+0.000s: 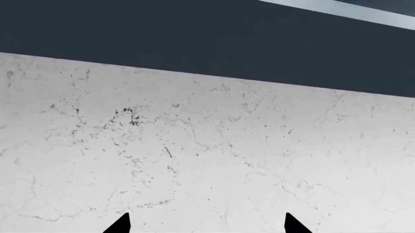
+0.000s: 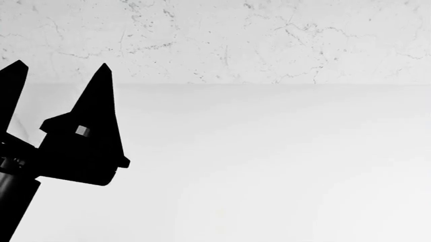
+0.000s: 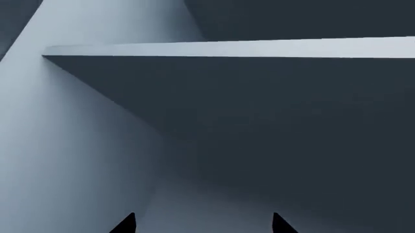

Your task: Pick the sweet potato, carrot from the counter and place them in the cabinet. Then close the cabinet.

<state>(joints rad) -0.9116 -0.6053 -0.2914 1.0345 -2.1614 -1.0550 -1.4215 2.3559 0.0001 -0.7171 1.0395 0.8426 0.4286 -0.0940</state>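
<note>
No sweet potato or carrot shows in any view. The white counter (image 2: 269,161) fills the head view up to a marbled wall. My left gripper (image 2: 60,65) is raised at the left of that view, open and empty. Seen from the left wrist, the left gripper (image 1: 207,224) has its tips wide apart, facing the marbled wall below the dark blue cabinet (image 1: 227,39). The right gripper (image 3: 204,223) is open with nothing between its tips and faces the dim inside of the cabinet (image 3: 292,126) under a pale shelf edge (image 3: 259,48). It is out of the head view.
The marbled backsplash (image 2: 235,40) rises straight behind the counter. A light strip (image 1: 350,10) runs along the cabinet in the left wrist view. A pale side wall (image 3: 58,136) bounds the cabinet space beside the right gripper.
</note>
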